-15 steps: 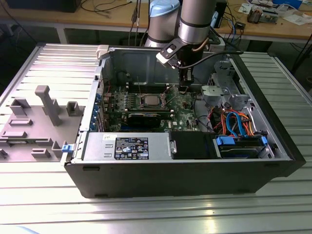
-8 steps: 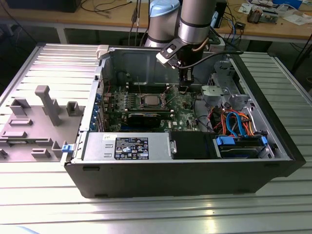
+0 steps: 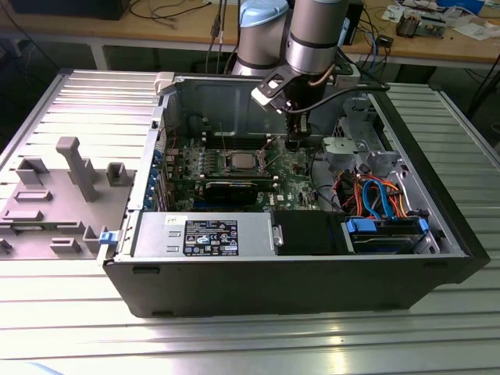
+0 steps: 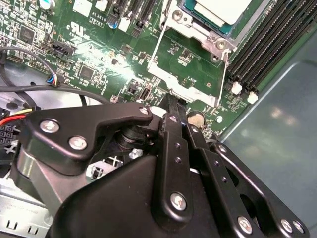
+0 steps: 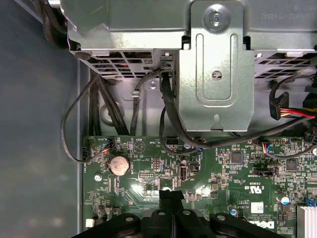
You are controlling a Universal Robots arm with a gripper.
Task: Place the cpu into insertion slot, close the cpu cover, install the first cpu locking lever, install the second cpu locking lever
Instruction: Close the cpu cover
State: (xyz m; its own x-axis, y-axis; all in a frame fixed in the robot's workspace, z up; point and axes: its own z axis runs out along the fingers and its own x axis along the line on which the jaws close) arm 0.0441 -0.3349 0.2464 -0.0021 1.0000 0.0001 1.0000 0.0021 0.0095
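The cpu (image 4: 218,10), a flat chip with a dull silver top, lies in the insertion slot (image 4: 214,35) on the green motherboard (image 3: 293,176). The cpu cover (image 4: 183,88), a thin silver frame with a square window, is swung open away from the slot, with green board showing through the window. Thin wire levers (image 4: 157,42) run along its sides. My gripper (image 4: 174,100) is shut with nothing between its fingers, and its tips sit right at the cover's free edge. In the exterior view the gripper (image 3: 294,144) hangs inside the case, to the right of the cpu (image 3: 240,162).
A round coin battery (image 5: 118,165) sits on the board near the fingertips (image 5: 171,194). A metal drive cage (image 5: 215,74) with black cables stands beyond it. Long black memory slots (image 4: 262,44) flank the socket. The case holds a power supply (image 3: 203,234) and a blue drive tray (image 3: 383,226).
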